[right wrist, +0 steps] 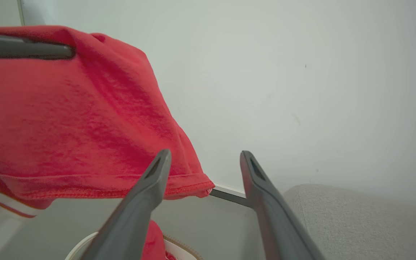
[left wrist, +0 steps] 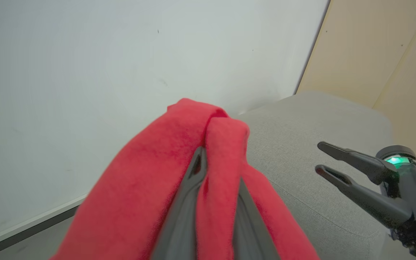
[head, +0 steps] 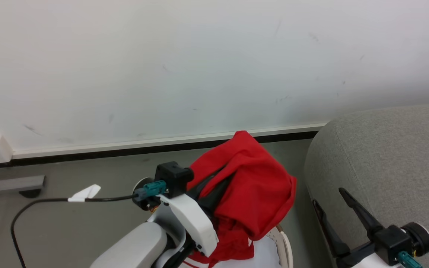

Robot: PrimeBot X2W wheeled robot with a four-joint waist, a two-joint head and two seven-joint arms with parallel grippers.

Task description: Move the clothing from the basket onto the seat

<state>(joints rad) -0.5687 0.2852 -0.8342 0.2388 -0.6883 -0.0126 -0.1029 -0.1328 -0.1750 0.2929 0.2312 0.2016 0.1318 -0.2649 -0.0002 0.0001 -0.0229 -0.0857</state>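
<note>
Hanging off the left gripper [left wrist: 218, 173] we see the clothing [head: 251, 186], a red garment held up above the basket [head: 286, 243]. In the left wrist view a fold is pinched between the two fingers [left wrist: 190, 187] and the rest drapes over both, so we log that gripper as clamped on the clothing. The red fabric's lower end trails down to the basket at the bottom edge of the head view. The right wrist view shows a white part with thin red stripes under the red, plus more red inside the basket rim. The seat [head: 385, 156] is on the right, just beside the basket, and the lifted clothing is left of it and apart from it. The right gripper [head: 327, 196] hovers against the seat's rounded side with its fingers spread wide and empty. It does not touch the red fabric. Behind are a white wall [head: 199, 56] and a grey floor [head: 88, 175], and a black cable [head: 50, 201] runs from the left wrist.
</note>
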